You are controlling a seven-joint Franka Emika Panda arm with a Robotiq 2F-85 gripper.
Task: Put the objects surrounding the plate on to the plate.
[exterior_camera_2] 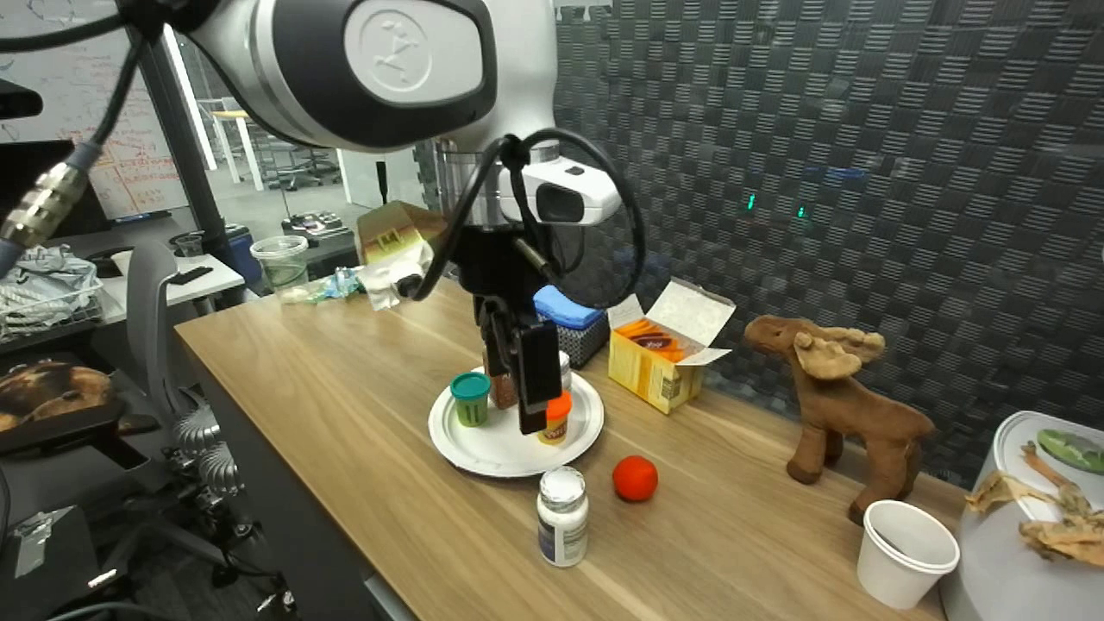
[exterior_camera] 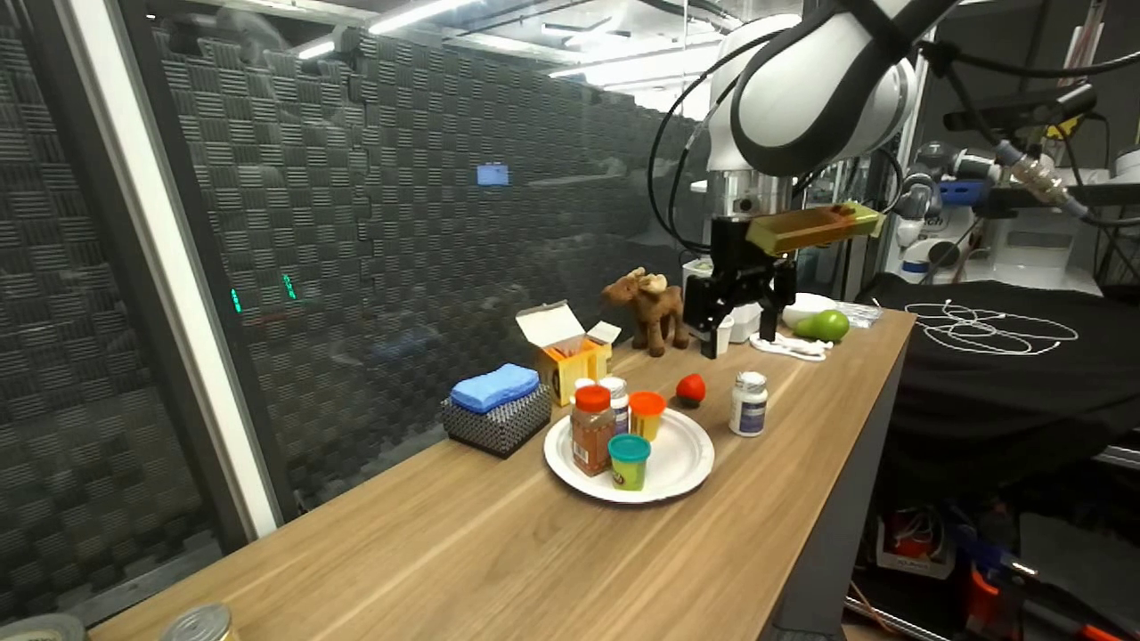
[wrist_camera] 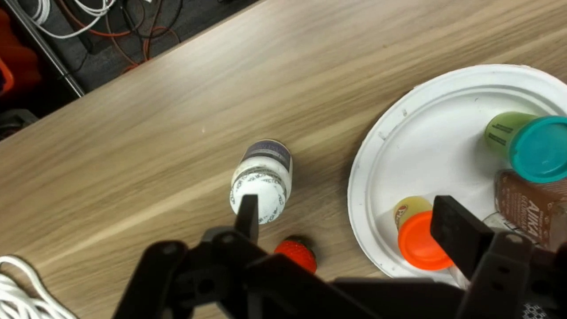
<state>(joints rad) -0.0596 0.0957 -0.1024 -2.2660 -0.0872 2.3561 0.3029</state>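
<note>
The white plate (exterior_camera: 679, 467) stands on the wooden table and also shows in the wrist view (wrist_camera: 425, 128). On it are a brown jar with a red lid (exterior_camera: 592, 438), a teal-lidded tub (exterior_camera: 630, 470), an orange-lidded tub (exterior_camera: 646, 417) and a white bottle (exterior_camera: 617, 398), partly hidden. Another white bottle (exterior_camera_2: 562, 522) stands upright on the table beside the plate, also in the wrist view (wrist_camera: 261, 177). A red strawberry-like object (exterior_camera_2: 635, 479) lies near it, partly hidden in the wrist view (wrist_camera: 299, 253). My gripper (wrist_camera: 345, 206) is open and empty, above the table.
A patterned box with a blue cloth (exterior_camera: 495, 389), an open yellow box (exterior_camera_2: 660, 362) and a plush moose (exterior_camera_2: 849, 414) line the wall side. White cups (exterior_camera_2: 906, 552), a green pear (exterior_camera: 824, 326) and a white cable (wrist_camera: 26, 292) lie farther along. A can (exterior_camera: 200, 623) stands at the near end.
</note>
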